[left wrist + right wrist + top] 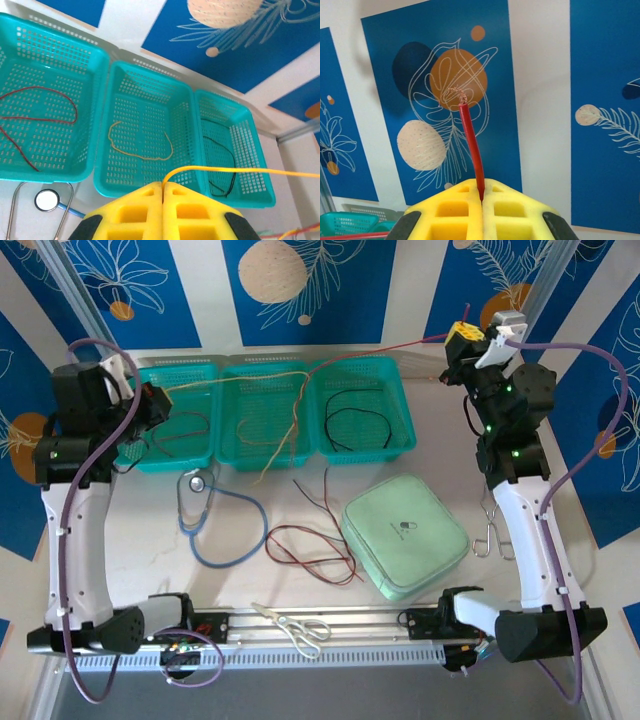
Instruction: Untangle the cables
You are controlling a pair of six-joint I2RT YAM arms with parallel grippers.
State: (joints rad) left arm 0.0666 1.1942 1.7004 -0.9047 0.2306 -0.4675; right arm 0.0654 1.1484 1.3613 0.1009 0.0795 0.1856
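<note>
The left claw (162, 192) pinches a yellow cable (240, 171) running rightward. Left basket (50, 50) holds a red cable (35, 87), middle basket (150, 95) a tan cable (142, 157), right basket (250, 145) a black cable (233, 160).

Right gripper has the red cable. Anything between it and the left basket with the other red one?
No solid object. But the red cable from the right gripper runs over the middle basket and meets the yellow cable held by the left gripper there; the two look caught together, so it would likely drag along.

Black-white arms (85, 540), purple cables (63, 570), yellow pincers (162, 189) (482, 186)
</note>
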